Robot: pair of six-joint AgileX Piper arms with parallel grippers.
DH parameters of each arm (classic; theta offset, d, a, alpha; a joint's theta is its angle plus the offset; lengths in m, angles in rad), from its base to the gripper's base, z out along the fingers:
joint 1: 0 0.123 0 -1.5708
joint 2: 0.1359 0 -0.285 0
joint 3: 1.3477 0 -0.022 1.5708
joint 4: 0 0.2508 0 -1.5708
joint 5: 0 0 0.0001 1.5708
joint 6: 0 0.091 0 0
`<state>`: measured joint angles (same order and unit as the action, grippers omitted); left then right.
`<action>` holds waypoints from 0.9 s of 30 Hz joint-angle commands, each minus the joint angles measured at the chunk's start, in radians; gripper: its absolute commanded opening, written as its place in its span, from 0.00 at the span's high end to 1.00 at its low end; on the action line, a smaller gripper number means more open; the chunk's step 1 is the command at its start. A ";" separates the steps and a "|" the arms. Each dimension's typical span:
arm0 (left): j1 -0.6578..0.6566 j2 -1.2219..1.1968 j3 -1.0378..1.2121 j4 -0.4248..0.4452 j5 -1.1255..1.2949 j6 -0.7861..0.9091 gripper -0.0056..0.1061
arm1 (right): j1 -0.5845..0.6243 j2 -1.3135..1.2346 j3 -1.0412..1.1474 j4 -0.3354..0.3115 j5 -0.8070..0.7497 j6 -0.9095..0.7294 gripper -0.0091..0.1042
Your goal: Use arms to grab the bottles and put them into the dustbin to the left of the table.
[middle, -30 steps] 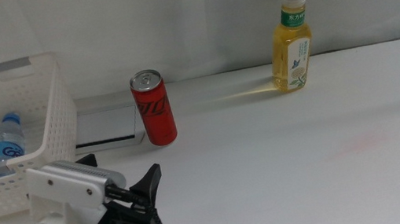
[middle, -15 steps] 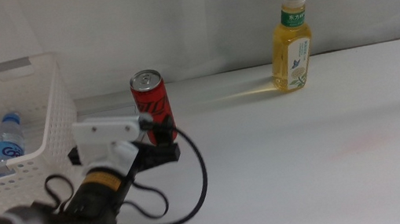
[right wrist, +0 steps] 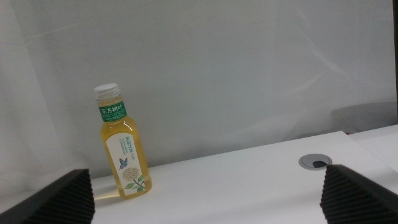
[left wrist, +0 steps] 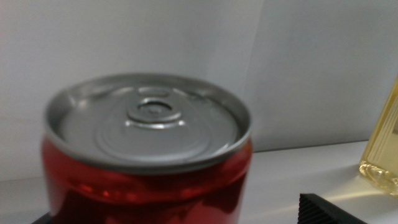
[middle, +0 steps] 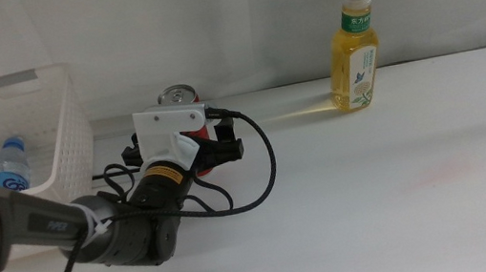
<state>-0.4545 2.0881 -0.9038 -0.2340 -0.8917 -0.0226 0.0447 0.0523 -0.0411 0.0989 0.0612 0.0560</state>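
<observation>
can [middle: 177,96] right of dustbin [middle: 35,99], bottle [middle: 353,52] far right

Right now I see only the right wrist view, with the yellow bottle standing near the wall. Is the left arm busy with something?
Observer: Yes. The left gripper is at the red can, with one jaw on each side and not closed. The can stands on the table.
Operator: Is any bottle in the dustbin?
Observer: The water bottle lies inside the white basket, at the table's left end.
Operator: Is the left arm near my yellow bottle?
Observer: No. In the middle view the yellow bottle stands well to the right of the can. Your right gripper does not show in that view; it is open and faces the bottle.
</observation>
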 commanded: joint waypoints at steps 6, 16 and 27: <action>0.007 0.063 -0.061 -0.018 0.029 -0.002 0.13 | -0.005 -0.004 0.006 -0.010 -0.007 -0.003 0.05; 0.064 0.065 -0.063 -0.088 0.051 0.003 0.38 | -0.005 -0.004 0.006 -0.010 -0.007 -0.003 0.05; 0.065 0.055 -0.140 0.041 0.212 0.004 0.98 | -0.005 -0.004 0.006 -0.010 -0.007 -0.003 0.05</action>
<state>-0.3888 2.1490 -1.0285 -0.2439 -0.7222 -0.0105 0.0447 0.0523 -0.0411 0.0989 0.0612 0.0599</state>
